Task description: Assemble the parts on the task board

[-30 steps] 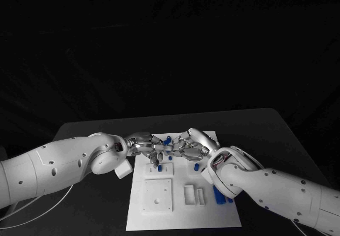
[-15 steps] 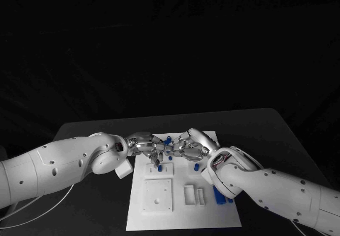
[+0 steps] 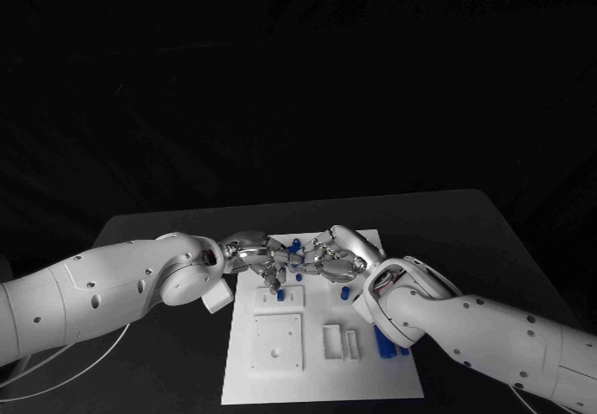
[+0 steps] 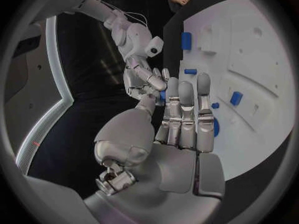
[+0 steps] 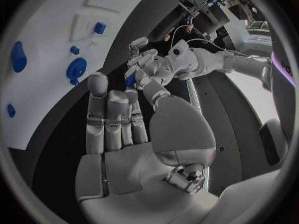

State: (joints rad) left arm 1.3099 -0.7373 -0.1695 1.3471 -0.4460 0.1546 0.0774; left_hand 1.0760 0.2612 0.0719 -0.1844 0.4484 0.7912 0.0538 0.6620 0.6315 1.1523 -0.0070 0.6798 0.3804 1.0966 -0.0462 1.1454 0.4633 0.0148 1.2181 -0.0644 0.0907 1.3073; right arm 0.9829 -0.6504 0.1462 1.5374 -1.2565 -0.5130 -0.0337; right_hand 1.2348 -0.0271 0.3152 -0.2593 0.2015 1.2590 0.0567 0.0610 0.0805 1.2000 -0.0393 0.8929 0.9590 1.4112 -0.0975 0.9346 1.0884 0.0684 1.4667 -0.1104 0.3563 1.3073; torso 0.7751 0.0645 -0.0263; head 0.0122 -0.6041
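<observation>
Head view, left hand (image 3: pixel 258 257) and right hand (image 3: pixel 334 256) meeting fingertip to fingertip over the task board's (image 3: pixel 323 382) far end, together pinching a small blue part (image 3: pixel 293 247), black desk (image 3: pixel 149 371) beneath.

The task board (image 3: pixel 267 384) is lying mid-table (image 3: pixel 149 228). The left hand (image 3: pixel 255 255) and right hand (image 3: pixel 334 256) are meeting fingertip to fingertip over its far end, a small part (image 3: pixel 293 247) sitting between them. More parts (image 3: pixel 387 345) are lying along its right edge.

One task board (image 3: pixel 321 379), two hands, several blue parts (image 3: pixel 386 344) on board.
</observation>
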